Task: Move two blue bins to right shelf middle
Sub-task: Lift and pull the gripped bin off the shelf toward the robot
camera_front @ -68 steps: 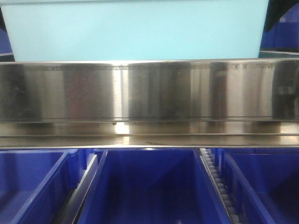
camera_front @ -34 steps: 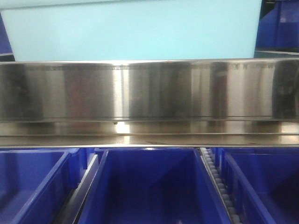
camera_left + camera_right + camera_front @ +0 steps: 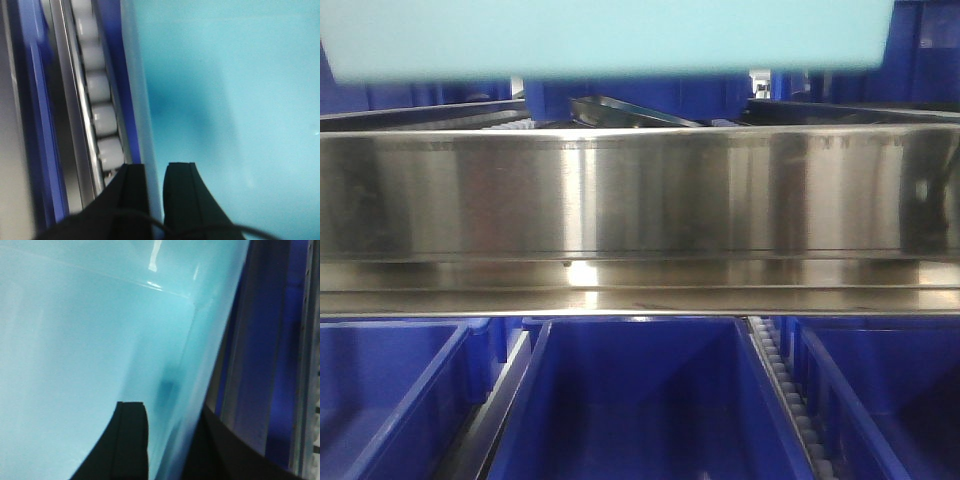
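Observation:
A light blue bin (image 3: 610, 35) fills the top of the front view, its bottom edge raised above the steel shelf rail (image 3: 640, 195). In the left wrist view my left gripper (image 3: 155, 172) is shut on the bin's left wall (image 3: 142, 100), one finger outside and one inside. My right gripper (image 3: 172, 435) is shut on the right wall of the same bin (image 3: 75, 340), with one finger (image 3: 132, 440) inside it and the other outside. Dark blue bins (image 3: 640, 95) show behind it on the same shelf level.
Below the steel rail stand three dark blue bins: left (image 3: 380, 390), middle (image 3: 640, 400) and right (image 3: 890, 390), with a roller strip (image 3: 790, 400) between the last two. A white roller track (image 3: 97, 90) runs beside the held bin's left wall.
The light blue bin has risen in the front view, uncovering the dark blue bins and shelf parts behind it. The steel rail and lower bins stay put.

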You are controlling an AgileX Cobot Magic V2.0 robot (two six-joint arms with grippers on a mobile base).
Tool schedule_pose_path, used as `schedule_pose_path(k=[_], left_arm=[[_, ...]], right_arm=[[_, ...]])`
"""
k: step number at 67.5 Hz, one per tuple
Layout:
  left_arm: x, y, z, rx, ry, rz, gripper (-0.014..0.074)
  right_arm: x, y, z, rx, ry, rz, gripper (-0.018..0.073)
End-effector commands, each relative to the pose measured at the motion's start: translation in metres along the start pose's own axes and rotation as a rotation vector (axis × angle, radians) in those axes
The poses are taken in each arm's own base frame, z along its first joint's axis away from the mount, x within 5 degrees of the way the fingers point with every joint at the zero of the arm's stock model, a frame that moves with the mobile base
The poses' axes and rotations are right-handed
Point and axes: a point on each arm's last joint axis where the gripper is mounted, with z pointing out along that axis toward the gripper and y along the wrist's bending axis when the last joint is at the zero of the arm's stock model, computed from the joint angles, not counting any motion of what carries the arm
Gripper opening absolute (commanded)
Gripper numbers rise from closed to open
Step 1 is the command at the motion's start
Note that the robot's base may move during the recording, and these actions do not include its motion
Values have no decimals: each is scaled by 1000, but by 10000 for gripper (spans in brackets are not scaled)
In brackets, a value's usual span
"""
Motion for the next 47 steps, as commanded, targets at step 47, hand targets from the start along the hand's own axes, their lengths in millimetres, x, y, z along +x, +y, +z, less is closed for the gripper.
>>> schedule_pose_path(k=[47], left_arm=[[-12,-20,-101,91,-272,32,-111]], right_arm=[[-26,4,-96,16,-312,-23,-153]])
